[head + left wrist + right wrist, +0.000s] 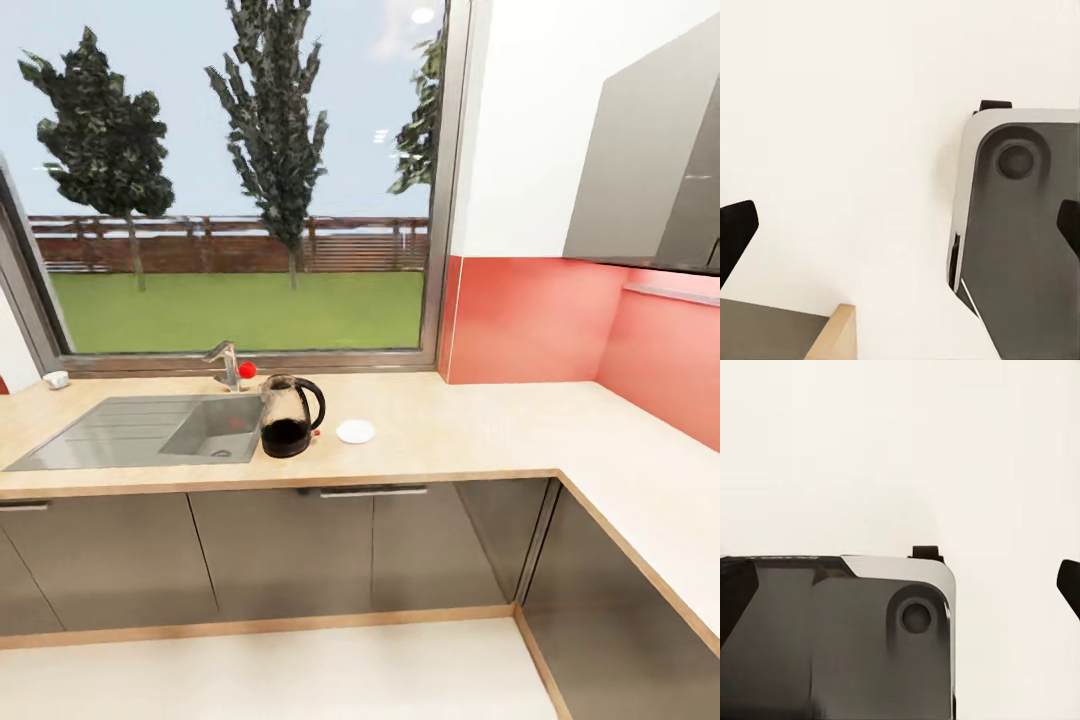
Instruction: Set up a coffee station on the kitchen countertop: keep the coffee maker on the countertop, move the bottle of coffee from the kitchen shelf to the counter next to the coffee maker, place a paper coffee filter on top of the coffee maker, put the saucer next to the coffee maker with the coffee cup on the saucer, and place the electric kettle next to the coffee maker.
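On the wooden countertop [480, 425], an electric kettle [291, 415] with a glass body and black handle stands just right of the sink. A white saucer [355, 431] lies flat beside it, further right. A small white coffee cup [56, 379] sits at the far left by the window frame. My left gripper [900, 232] hangs open over the pale floor, one dark fingertip [735, 232] at each side of its wrist view. My right gripper [900, 592] is open too, with nothing between its fingers [1069, 585]. Coffee maker, bottle and filter are out of view.
A steel sink [140, 430] with a faucet [226, 362] and a red ball [247, 370] sits under the window. Grey cabinets [350, 550] run below; the counter turns a corner at right. A wall cabinet [650, 170] hangs upper right. My grey base [1027, 240] shows below both grippers.
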Tool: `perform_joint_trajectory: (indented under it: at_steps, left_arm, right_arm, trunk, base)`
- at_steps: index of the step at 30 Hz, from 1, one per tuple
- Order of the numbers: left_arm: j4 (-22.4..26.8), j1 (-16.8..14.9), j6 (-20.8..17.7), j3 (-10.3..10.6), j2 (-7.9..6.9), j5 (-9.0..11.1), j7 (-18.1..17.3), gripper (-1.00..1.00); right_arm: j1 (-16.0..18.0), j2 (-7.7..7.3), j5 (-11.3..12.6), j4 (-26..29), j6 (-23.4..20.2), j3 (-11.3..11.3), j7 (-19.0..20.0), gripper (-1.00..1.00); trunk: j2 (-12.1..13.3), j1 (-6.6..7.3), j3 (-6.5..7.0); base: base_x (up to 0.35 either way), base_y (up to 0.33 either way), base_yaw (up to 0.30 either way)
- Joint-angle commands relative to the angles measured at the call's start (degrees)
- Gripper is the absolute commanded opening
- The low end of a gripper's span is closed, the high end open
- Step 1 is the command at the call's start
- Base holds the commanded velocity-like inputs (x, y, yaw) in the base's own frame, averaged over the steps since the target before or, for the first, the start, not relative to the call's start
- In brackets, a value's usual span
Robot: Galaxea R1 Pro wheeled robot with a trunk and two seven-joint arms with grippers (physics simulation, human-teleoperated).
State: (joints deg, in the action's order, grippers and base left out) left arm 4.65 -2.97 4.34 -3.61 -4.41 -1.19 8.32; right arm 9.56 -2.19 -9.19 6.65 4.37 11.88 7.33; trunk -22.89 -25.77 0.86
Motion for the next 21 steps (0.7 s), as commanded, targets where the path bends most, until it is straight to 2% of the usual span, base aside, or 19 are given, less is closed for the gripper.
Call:
perform_joint_trajectory:
  at_steps: [1,6,18,21]
  left_arm:
    - [-0.1,0.0,0.2,-0.3,0.0,-0.1,0.1,1.0]
    - [-0.1,0.0,0.2,-0.3,-0.01,-0.2,0.0,1.0]
    - [0.0,0.0,0.2,-0.3,-0.21,-0.1,0.0,1.0]
    - [0.0,0.0,0.2,-0.4,-0.24,-0.1,0.1,1.0]
  right_arm:
    - [0.0,0.0,-0.6,-0.1,0.2,0.5,0.2,1.0]
    - [0.0,0.0,-0.6,-0.1,0.2,0.4,0.2,1.0]
    - [0.0,-0.04,-0.6,0.0,0.2,0.6,0.2,1.0]
    - [0.1,-0.01,-0.6,2.1,0.2,0.6,0.2,1.0]
  trunk:
    - [0.0,-0.02,0.0]
    - [0.0,-0.02,-0.08]
    - [0.0,-0.02,-0.46]
    - [0.0,-0.02,-0.56]
  base:
    - [0.0,0.0,0.0]
    - [0.0,0.0,0.124]
    - [0.0,0.0,0.244]
    - [0.0,0.0,0.249]
